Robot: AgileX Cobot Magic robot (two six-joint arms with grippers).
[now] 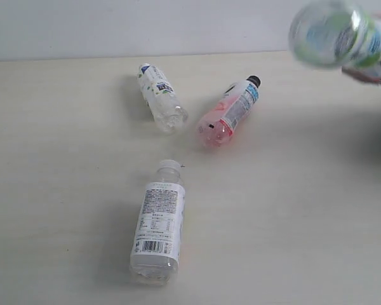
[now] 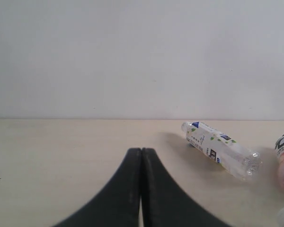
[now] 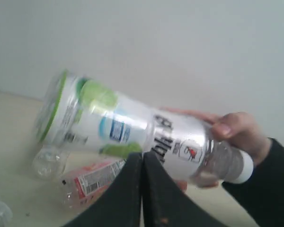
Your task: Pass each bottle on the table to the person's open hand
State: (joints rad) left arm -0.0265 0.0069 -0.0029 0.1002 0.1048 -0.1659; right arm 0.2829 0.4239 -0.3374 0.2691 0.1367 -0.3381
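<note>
Lying on the desk (image 1: 51, 190): white-label bottle (image 1: 157, 222) near, pink bottle (image 1: 228, 113) and small green-and-white bottle (image 1: 160, 95) far. The green-lime bottle (image 1: 333, 32) rests in the person's hand (image 3: 241, 132), far right. Left end effector (image 2: 141, 153) and right end effector (image 3: 142, 158) are pinched closed, empty. Light, slick cylinders probably roll; grasp mid-label.

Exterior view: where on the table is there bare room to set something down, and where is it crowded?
Bare: the table left of the lime-label bottle and white-label bottle; also its right front, right of the white-label bottle and nearer than the pink bottle. Crowded: the middle, where those three lie close.
</note>
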